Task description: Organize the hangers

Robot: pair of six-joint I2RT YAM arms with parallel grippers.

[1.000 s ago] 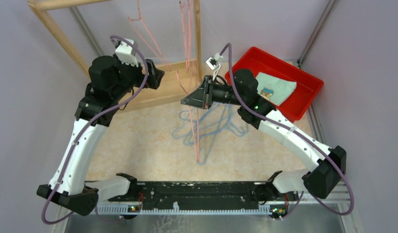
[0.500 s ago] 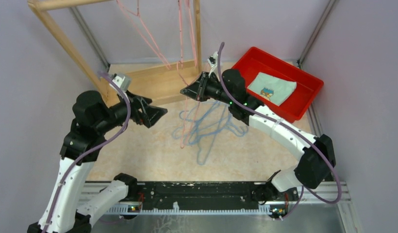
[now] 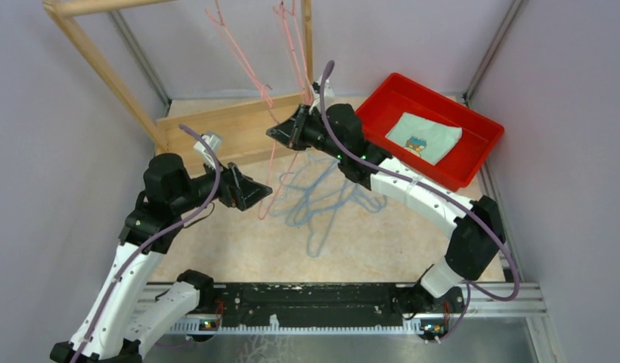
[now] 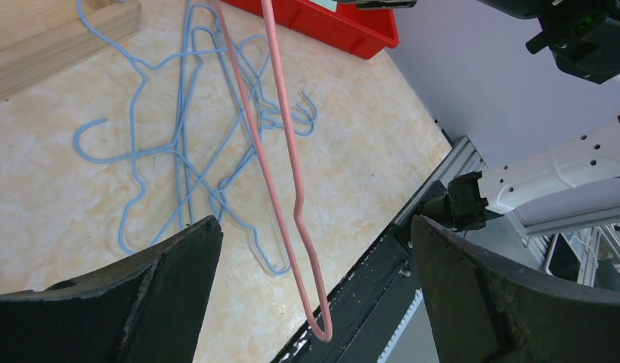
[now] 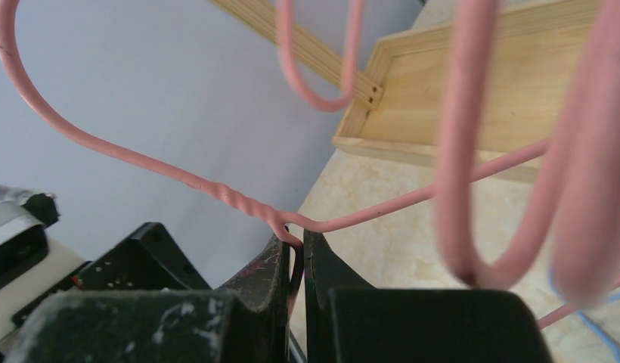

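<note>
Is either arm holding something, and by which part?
The right end effector pinches a pink hanger just below its twisted neck. The left end effector is open, holding nothing.

From above, the hooks of the hanging pink hangers point(image 3: 243, 63) and the top of the wooden rack point(image 3: 209, 128) ran off the upper edge, so where they hung could not be told. The blue hangers point(image 3: 322, 193) lay tangled on the desk point(image 3: 216, 242), partly under the right arm, their number unclear. The print on the cloth point(image 3: 424, 138) was too small to read. At the right wrist, the nearest pink loops were blurred, and the pink hanger point(image 5: 224, 193) vanished below its neck between the fingers point(image 5: 269, 265) of the right pincer point(image 5: 298, 242).
</note>
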